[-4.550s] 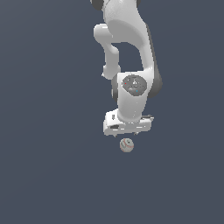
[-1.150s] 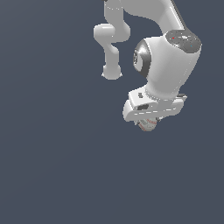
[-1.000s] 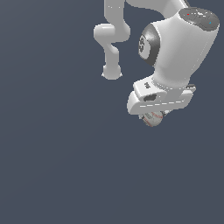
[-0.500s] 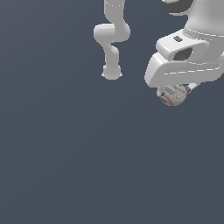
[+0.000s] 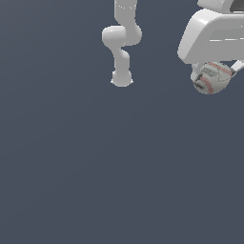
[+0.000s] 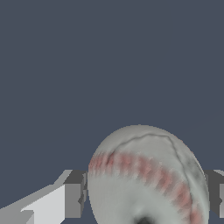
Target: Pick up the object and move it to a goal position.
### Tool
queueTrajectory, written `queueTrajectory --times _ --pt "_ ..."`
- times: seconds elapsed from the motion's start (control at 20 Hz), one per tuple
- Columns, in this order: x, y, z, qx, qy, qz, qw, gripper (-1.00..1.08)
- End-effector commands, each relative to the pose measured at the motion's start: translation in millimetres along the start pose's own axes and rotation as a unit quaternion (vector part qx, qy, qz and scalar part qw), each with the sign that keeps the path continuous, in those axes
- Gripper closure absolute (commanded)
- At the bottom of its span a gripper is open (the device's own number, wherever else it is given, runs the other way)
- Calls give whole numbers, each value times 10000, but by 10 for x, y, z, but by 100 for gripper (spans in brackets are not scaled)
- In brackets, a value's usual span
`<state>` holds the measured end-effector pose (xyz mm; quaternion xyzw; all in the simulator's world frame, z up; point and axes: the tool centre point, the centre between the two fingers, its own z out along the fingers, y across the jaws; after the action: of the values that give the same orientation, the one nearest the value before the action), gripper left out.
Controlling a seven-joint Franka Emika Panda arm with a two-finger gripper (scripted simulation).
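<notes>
The step in hand, as I judge it, is the carry: the baseball (image 5: 211,77) hangs in the upper right of the exterior view, tucked under the white body of the gripper (image 5: 213,76), well clear of the plain grey floor (image 5: 95,181) below it. In the wrist view the ball (image 6: 148,177) fills the lower middle of the frame, its red stitching curving across the face, with a finger (image 6: 73,194) of the gripper (image 6: 146,199) pressed against one flank and the other finger just visible at the far flank by the frame's edge; so the pincer is pinching the ball from both sides. To do this step well, I would keep that squeeze constant, since a round, smooth ball can roll out of flat pads if the pressure eases, and I would move the arm smoothly without sudden turns of the wrist. No goal marker shows in either view, so where the carry must end cannot be told from here, nor can how much of it is left. Counting: one baseball, one gripper with two fingers, and one arm (image 5: 121,43), whose lower links and base stand in the upper middle of the exterior view, well apart from the ball.
</notes>
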<state>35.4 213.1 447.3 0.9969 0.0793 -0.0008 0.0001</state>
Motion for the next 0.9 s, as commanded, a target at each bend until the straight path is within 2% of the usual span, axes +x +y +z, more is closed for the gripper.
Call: queueTrajectory --times 0.0,0.4,0.85 --pt "0 -47 -146 1 7 2 10000 108" --pt "11 -155 -445 1 7 2 10000 108" --pt "22 -203 -578 1 7 2 10000 108"
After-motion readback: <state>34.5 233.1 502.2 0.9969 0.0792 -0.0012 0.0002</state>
